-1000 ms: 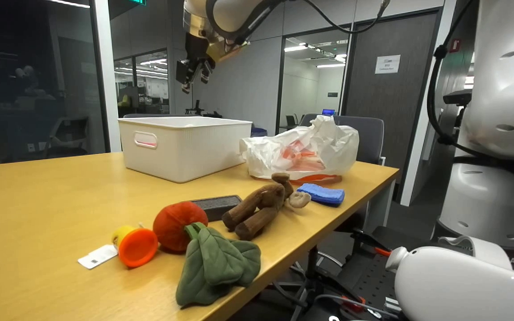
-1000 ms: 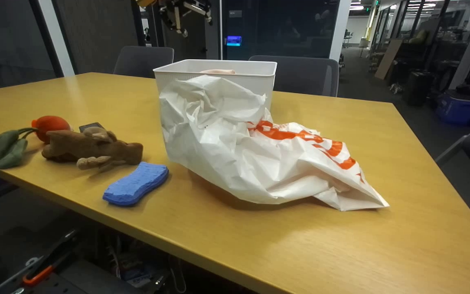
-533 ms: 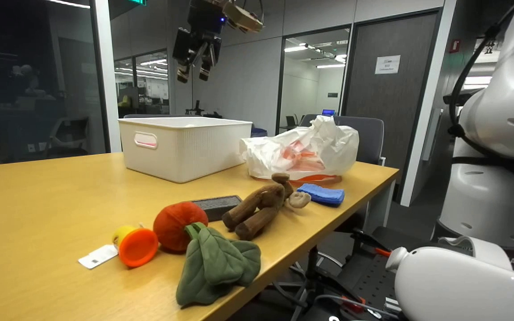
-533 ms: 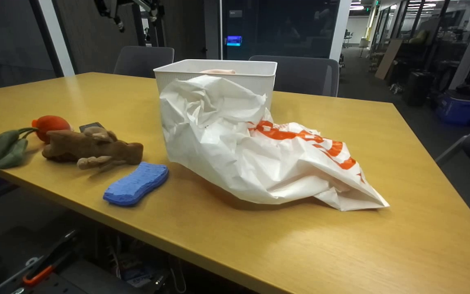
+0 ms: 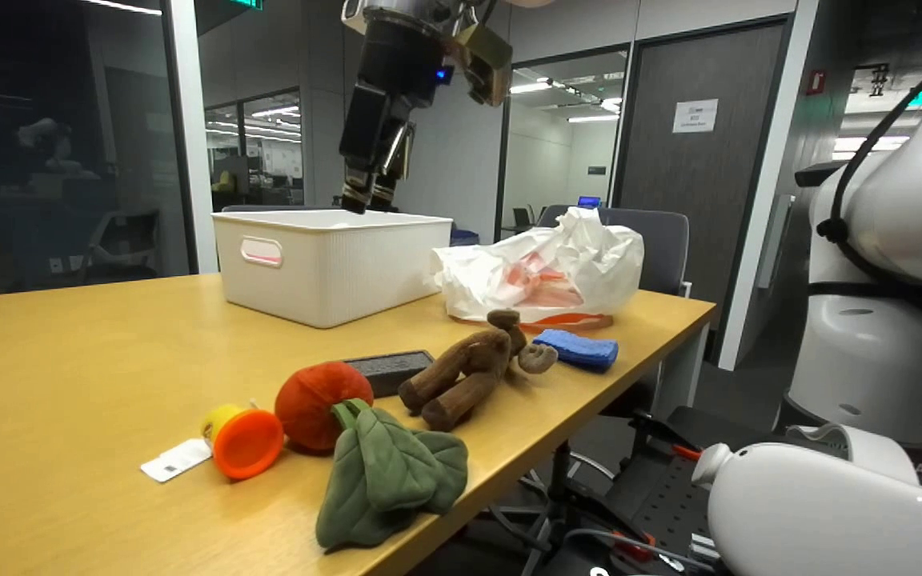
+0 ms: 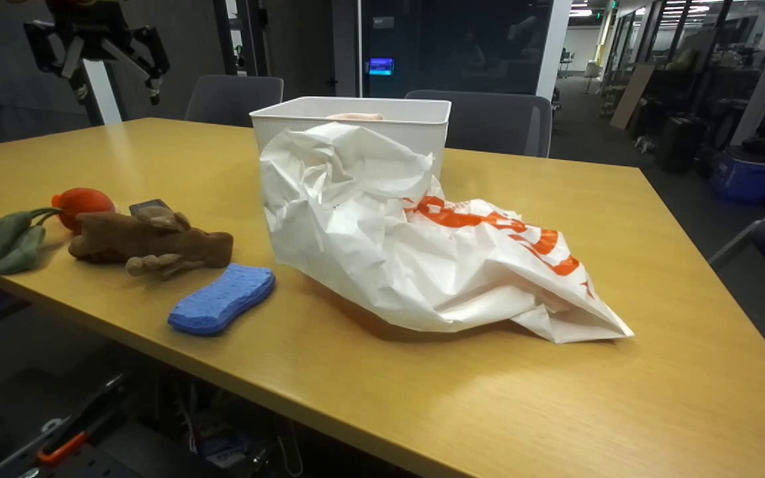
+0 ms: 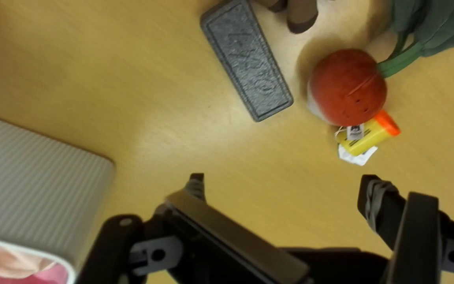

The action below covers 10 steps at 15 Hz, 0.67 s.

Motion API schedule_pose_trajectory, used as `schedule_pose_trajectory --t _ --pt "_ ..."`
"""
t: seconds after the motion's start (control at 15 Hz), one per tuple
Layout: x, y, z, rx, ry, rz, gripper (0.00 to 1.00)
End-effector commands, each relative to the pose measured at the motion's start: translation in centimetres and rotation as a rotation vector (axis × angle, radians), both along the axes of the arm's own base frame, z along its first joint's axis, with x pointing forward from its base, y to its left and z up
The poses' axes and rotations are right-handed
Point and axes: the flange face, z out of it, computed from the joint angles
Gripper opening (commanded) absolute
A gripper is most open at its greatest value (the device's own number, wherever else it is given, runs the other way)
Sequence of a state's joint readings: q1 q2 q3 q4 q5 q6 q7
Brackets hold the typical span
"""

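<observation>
One end effector, spread wide, hung over the surface where a white bin and gray eraser sat.

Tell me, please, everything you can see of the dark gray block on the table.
The dark gray block is a rectangular slab with rounded corners and a bordered top bearing faint lettering. It looks like foam or felt and lies flat on the table, apart from the red plush and the brown plush legs.

Both exterior views face the white bin, low, past the red plush or past the nearer bag; wrist view looks down close beside it, all three catching bin and plush.
</observation>
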<state>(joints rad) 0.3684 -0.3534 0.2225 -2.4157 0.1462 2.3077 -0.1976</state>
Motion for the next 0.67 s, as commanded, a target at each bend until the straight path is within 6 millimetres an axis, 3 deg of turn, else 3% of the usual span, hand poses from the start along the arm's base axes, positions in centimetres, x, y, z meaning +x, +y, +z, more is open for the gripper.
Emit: schedule_pose_trajectory --t 0.0,0.33,0.6 --pt "-2.6 0.8 -2.9 0.04 0.005 0.069 1.0" --pt "-4.2 2.9 -6.2 0.032 -0.017 0.15 1.0" --pt "-5.4 5.2 -8.5 0.067 0.073 0.233 1.0"
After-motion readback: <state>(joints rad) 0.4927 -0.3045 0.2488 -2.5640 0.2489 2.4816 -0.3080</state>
